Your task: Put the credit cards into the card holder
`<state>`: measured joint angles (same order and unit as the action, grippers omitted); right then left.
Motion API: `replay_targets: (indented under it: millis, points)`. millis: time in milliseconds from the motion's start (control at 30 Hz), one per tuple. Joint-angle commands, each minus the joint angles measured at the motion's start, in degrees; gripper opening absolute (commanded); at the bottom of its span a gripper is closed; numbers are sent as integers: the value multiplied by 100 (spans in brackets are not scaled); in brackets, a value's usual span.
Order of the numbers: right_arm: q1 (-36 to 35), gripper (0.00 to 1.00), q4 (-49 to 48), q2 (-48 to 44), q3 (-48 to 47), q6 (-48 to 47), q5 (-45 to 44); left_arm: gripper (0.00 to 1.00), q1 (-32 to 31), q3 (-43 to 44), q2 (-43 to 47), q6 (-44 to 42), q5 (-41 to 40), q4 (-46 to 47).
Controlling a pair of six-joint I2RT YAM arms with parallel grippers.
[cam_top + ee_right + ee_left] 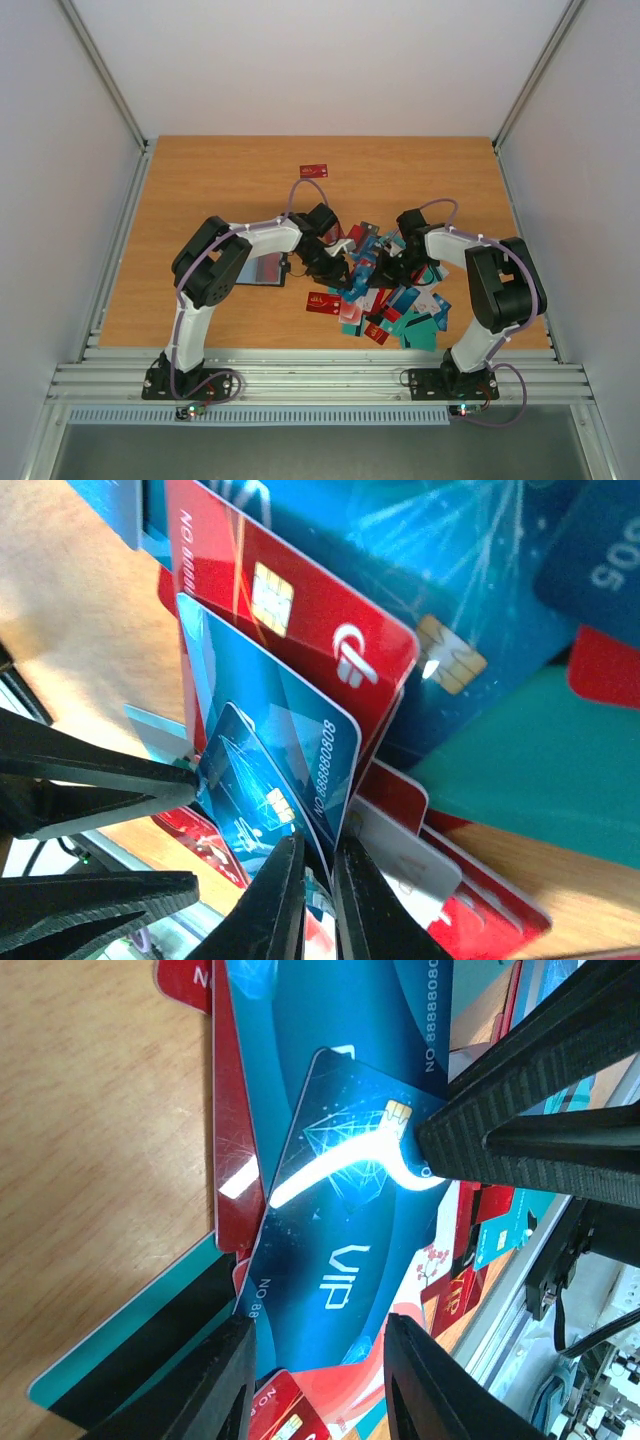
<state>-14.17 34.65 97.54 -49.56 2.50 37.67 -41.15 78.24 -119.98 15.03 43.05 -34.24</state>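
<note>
Left wrist view: the left claw (318,1325) is part open across a dark blue card (340,1230) marked VIP, one finger on either side; the card is tilted up off the heap; the right claw (435,1147) reaches in from the right and pinches the same card at the corner beside its gold chip; under it lie a larger blue card, red cards and a teal card with a black stripe (130,1360), all on the wooden table (90,1160).

Right wrist view: the right claw's two fingers stand almost together, nipping the blue card's edge just below the chip; the left claw's fingers come in from the left, above and below that card; behind it lean a lighter blue card and a red card with a chip (300,610).

Top view: both claws meet over the left part of the pile of cards (390,305), which is spread in front of the right arm; the card holder (262,270) lies flat on the table left of the pile, just beside the left forearm and partly hidden by it; a lone red card (314,171) lies well apart, farther back.
</note>
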Motion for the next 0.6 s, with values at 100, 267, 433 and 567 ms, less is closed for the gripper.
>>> replay_targets:
  millis: [100,267,433,567]
  points:
    - [-24,12,529,-68,43,-31,-374,38,-80,-80,-139,79,-184,32]
    - [-24,14,600,-133,78,-22,-422,38,-79,-125,-122,104,-184,75]
    - [-24,20,643,-219,145,24,-462,37,-80,-149,-125,132,-170,120]
    - [-24,18,603,-285,236,86,-471,37,-79,-149,-135,156,-148,149]
